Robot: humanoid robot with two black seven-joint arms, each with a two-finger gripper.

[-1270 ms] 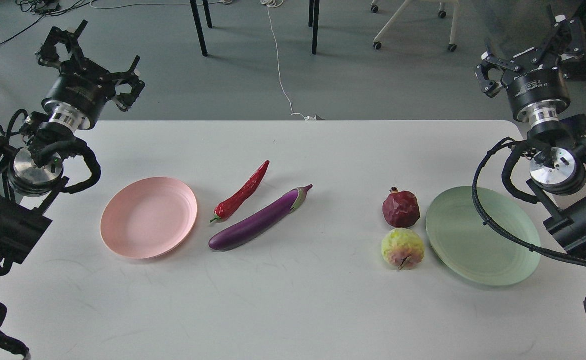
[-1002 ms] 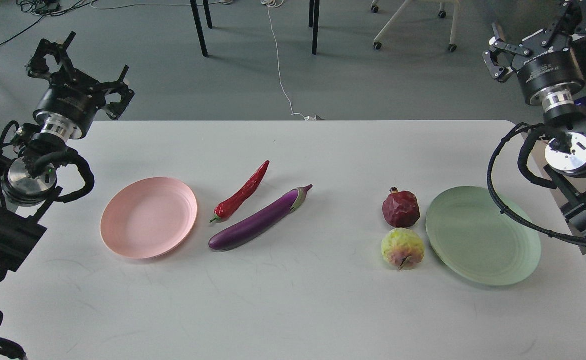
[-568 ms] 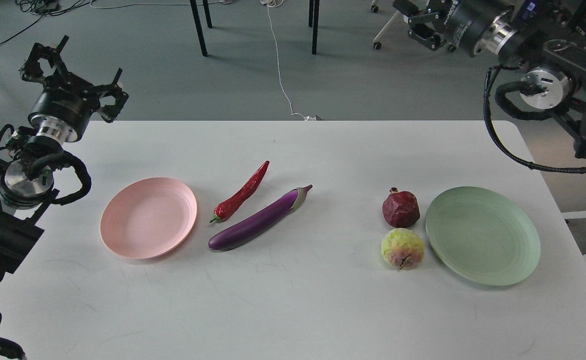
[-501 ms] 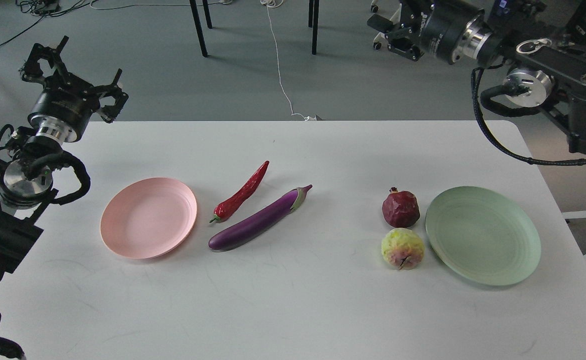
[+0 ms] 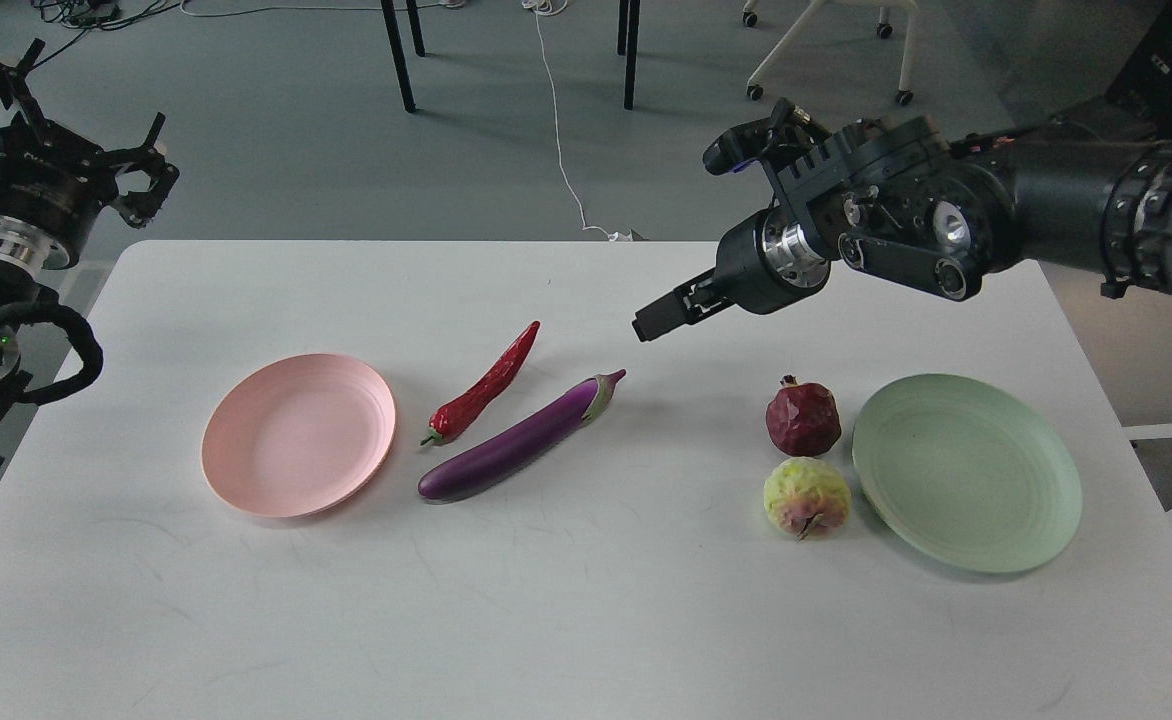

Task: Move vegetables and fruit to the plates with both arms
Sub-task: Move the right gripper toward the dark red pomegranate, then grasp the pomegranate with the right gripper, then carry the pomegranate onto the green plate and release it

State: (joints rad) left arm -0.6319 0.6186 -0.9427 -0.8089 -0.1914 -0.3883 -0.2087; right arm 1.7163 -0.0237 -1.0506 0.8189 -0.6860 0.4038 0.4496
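Observation:
The purple eggplant and red chili pepper lie side by side at the table's middle, right of the empty pink plate. The dark red pomegranate and the yellow-green fruit sit just left of the empty green plate. My right gripper reaches in over the table, above and between the eggplant's cap and the pomegranate; it is seen side-on as one dark bar. My left gripper is open and empty, off the table's far left corner.
The white table ends at a far edge behind the right arm. Chair and table legs and a white cable are on the grey floor beyond. The thick right forearm spans the table's far right corner.

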